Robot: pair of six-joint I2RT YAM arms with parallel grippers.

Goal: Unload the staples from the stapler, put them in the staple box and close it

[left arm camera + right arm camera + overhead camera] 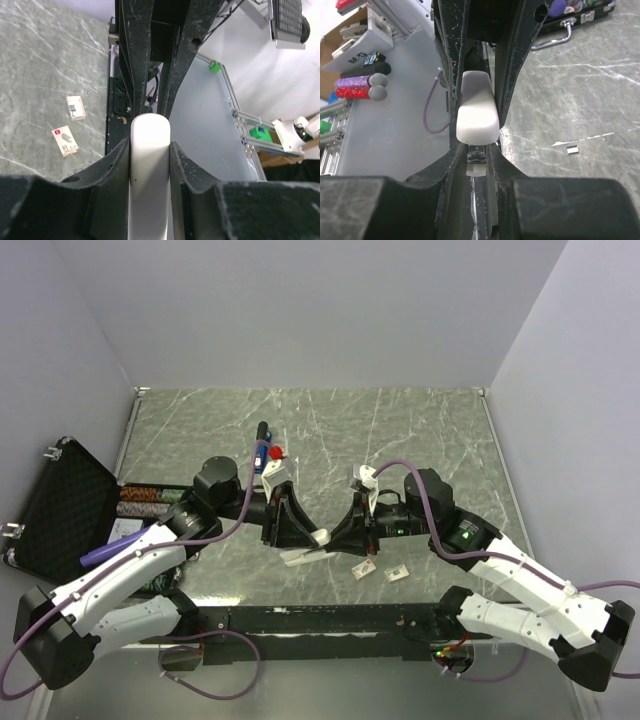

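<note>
Both grippers meet at the front middle of the table on a white rounded oblong bar [305,553]. My left gripper [303,541] is shut on the bar [150,165], its fingers pressed on both sides. My right gripper [336,539] is shut on the bar's thin lower end, where a small metal part shows under the white top [477,112]. The blue object [261,453] with a black far end shows just behind my left wrist, partly hidden. A tiny silvery strip of staples [572,148] lies on the table in the right wrist view.
An open black case [60,505] with several items stands at the left edge. Two small whitish cards with red marks [364,569] [397,573] lie near the front; they also show in the left wrist view [75,107] [65,140]. A black rail [320,618] runs along the front.
</note>
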